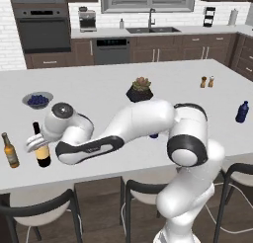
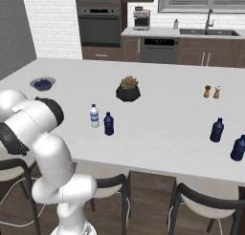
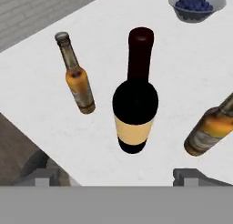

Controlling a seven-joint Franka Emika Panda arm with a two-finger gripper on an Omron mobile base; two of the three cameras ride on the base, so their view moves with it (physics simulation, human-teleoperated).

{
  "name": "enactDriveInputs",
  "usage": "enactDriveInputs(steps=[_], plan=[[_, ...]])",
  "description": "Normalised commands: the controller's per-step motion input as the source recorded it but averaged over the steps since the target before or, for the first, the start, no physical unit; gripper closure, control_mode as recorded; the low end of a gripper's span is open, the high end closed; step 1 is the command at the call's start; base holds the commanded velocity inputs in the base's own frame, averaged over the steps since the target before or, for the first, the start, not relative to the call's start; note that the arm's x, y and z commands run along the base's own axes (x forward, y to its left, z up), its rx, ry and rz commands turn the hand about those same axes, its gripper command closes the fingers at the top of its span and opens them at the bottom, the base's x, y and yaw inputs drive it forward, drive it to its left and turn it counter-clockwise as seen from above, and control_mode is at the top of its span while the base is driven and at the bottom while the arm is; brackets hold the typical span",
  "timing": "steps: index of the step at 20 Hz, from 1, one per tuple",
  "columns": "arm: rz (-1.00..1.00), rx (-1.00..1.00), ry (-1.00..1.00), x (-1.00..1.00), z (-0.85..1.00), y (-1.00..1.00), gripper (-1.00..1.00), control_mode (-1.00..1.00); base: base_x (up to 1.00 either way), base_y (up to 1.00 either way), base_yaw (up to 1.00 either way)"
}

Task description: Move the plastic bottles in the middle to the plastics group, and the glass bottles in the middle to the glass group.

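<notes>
- The white island counter [image 1: 123, 89] spans the scene, with stools at its near edge.
- The arm reaches low across the near left of the counter, its gripper [image 1: 33, 143] beside the wine bottle [image 1: 42, 147].
- The wine bottle stands upright near the near left edge of the counter. In the hand view it [image 3: 135, 109] stands free between the two finger tips, which sit wide apart at either side; the jaws are spread and touch nothing.
- One amber beer bottle [image 1: 10, 150] stands upright just left of the wine bottle; in the hand view a second beer bottle [image 3: 210, 127] shows on the wine bottle's other side.
- A dark potted succulent [image 1: 140, 90] sits mid-counter, towards the far side.
- A bowl of blueberries [image 1: 37, 99] rests on the left, farther back than the bottles.
- In the right base view, the clear white-capped bottle [image 2: 94, 116] and a dark blue bottle [image 2: 108, 123] stand side by side mid-counter.
- Two more dark blue bottles [image 2: 217, 130] stand at the right end of the counter.
- Small salt and pepper shakers [image 1: 207, 81] stand far right.
</notes>
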Motion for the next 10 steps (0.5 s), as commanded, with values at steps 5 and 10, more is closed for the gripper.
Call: enactDriveInputs(steps=[5,10], plan=[[-0.17,0.01,-0.03,-0.73,0.74,-0.95,-1.0,-1.0,0.0,0.0,0.0],[-0.17,0.0,0.07,-0.28,0.74,-1.0,-1.0,-1.0,0.0,0.0,0.0]])
